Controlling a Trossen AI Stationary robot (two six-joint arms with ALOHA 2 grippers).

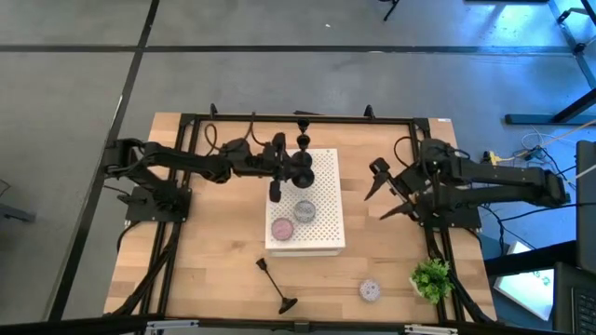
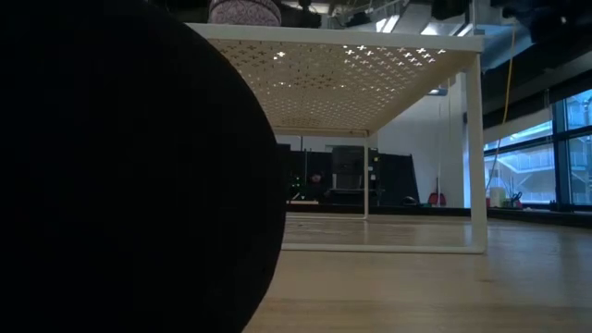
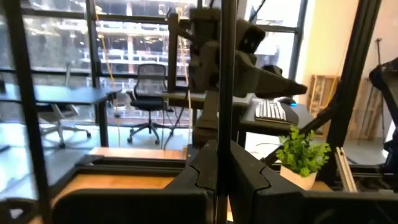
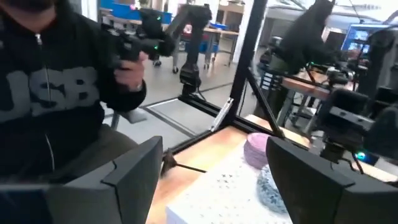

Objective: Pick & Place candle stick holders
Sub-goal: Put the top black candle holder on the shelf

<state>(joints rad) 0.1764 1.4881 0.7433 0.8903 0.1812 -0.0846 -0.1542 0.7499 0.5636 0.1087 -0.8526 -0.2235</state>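
Observation:
A white perforated board (image 1: pixel 321 233) stands in the middle of the table. A pink puck (image 1: pixel 281 227) and a grey puck (image 1: pixel 305 210) rest on its top. My left gripper (image 1: pixel 287 169) reaches in from the table's left over the board's far part, shut on a black candle stick holder (image 1: pixel 301 170). Another black holder (image 1: pixel 304 141) stands by the board's far edge. A third (image 1: pixel 277 284) lies on its side on the table near the front edge, and a lavender puck (image 1: pixel 371 290) sits to its right. My right gripper (image 1: pixel 384 194) hangs open to the right of the board, with nothing between its fingers. My left gripper pinches the holder's thin stem (image 3: pixel 226 134) between its two shut fingers (image 3: pixel 249 177). The fingers come in level from the table's left and lie across the stem. The stem stands upright. The gripper hides its lower end, so I cannot tell whether it rests on the board.
A small green plant (image 1: pixel 431 277) stands at the front right corner. A black frame (image 1: pixel 298 118) runs around the table. The lying holder's base (image 2: pixel 120 166) fills the left of the low view. A person in a dark hoodie (image 4: pixel 56 93) stands beyond the table's front edge.

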